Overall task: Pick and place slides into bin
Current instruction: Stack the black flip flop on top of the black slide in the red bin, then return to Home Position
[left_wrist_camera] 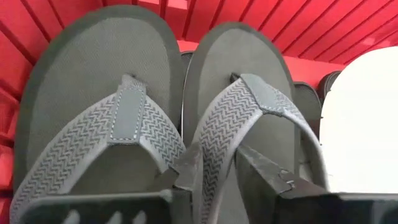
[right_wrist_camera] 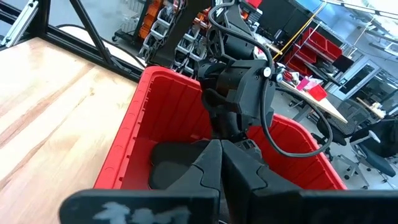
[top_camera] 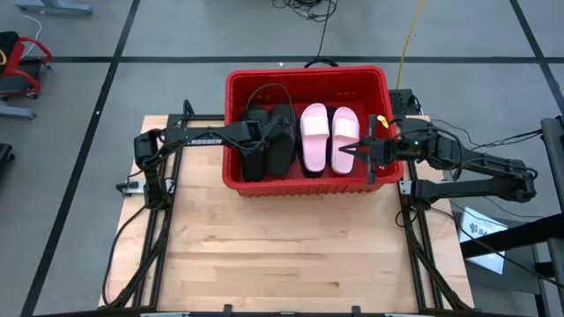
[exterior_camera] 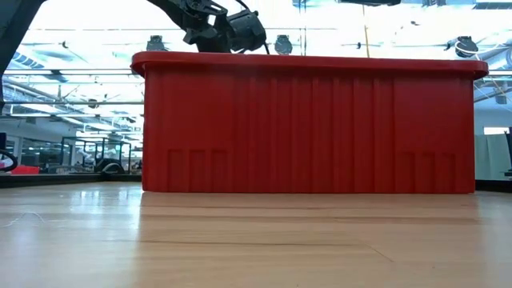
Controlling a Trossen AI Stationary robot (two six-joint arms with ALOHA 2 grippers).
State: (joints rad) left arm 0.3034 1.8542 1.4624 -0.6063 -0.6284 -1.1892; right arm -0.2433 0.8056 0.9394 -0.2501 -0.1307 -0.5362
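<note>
Red bin [top_camera: 236,132] at the table's far side holds black and pink slides [top_camera: 315,137]; the left claw [left_wrist_camera: 214,171], fingers parted around a black thong sandal's strap [left_wrist_camera: 230,118], points along its length, while the right claw [top_camera: 345,155], shut, hovers beside the pink pair.

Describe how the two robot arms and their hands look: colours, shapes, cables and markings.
Both arms are dark, jointed and slim. The left arm carries white lettering along its link; a black cable loops by its hand. The right arm shows a small green light and a yellow tag near the wrist, with black cables trailing behind. The right hand ends in two dark, flat, tapered fingers.
</note>
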